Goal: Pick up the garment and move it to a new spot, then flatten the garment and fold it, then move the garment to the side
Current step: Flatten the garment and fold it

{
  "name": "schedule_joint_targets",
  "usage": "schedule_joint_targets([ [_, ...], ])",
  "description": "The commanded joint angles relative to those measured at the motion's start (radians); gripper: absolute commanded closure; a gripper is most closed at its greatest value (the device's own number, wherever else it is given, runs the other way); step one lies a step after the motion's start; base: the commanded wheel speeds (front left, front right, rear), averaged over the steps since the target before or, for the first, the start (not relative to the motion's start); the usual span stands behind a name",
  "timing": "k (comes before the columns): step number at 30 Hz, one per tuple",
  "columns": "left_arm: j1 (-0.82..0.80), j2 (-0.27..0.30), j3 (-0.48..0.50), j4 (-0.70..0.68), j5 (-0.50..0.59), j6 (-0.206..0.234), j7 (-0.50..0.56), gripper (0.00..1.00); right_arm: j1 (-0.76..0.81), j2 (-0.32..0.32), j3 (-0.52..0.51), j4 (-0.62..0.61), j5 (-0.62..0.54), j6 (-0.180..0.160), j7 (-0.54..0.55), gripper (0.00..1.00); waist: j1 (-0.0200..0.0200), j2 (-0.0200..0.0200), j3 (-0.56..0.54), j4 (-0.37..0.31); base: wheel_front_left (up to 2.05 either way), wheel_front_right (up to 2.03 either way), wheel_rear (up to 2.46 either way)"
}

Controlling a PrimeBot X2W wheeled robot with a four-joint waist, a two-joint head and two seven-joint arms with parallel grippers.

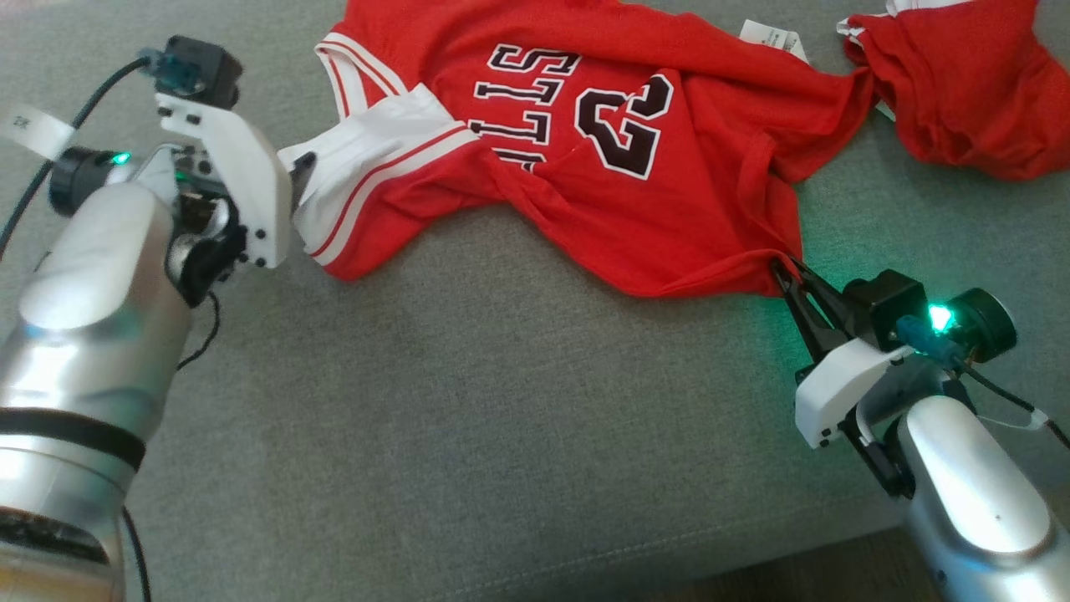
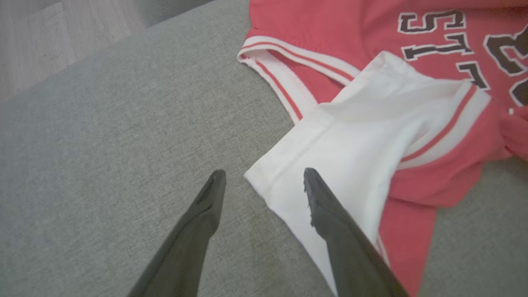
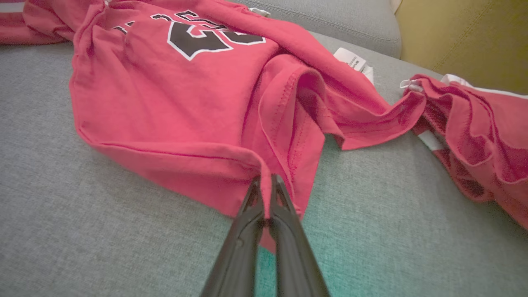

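Left gripper [image 2: 264, 173] with fingers spread wide apart; right gripper [image 3: 266, 180] with fingers pinched tightly together.

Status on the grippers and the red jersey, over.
Right gripper jaws shut on red basketball jersey hem. Left gripper jaws open at its white sleeve. Jersey rumpled, unfolded. Second crumpled red garment beside it, right.

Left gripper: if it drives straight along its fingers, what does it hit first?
Likely the white sleeve of the red jersey: its corner lies just ahead of the open left gripper, one finger over it. Height above the cloth is unclear.
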Motion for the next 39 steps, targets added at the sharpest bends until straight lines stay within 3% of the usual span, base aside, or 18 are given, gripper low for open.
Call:
schedule_joint_targets([
  [1,-0.065,0.051,0.017,-0.016,-0.016,0.000,-0.004,0.00,-0.022,-0.018,0.018,-0.035,0.007,-0.001,-0.001,1.00,0.0000,0.0000,0.004,-0.004,0.00,0.00,0.00],
  [28,-0.153,0.050,-0.179,0.138,-0.187,0.000,-0.029,0.00,-0.042,-0.035,0.026,-0.079,0.013,-0.001,0.022,1.00,0.0000,0.0000,0.046,-0.030,0.00,0.00,0.00],
  [29,-0.156,0.050,-0.184,0.140,-0.194,0.000,-0.029,0.62,-0.043,-0.037,0.026,-0.080,0.013,-0.001,0.023,1.00,0.0000,0.0000,0.047,-0.030,0.00,0.00,0.00],
  [30,-0.159,0.049,-0.189,0.141,-0.200,0.000,-0.030,1.00,-0.044,-0.038,0.026,-0.081,0.013,-0.001,0.024,1.00,0.0000,0.0000,0.049,-0.029,0.00,0.00,0.00],
  [39,-0.166,0.053,-0.250,0.108,-0.264,0.000,-0.059,1.00,-0.071,-0.065,0.014,-0.064,0.020,-0.001,0.027,1.00,0.0000,0.0000,0.031,0.003,0.00,0.00,0.00],
])
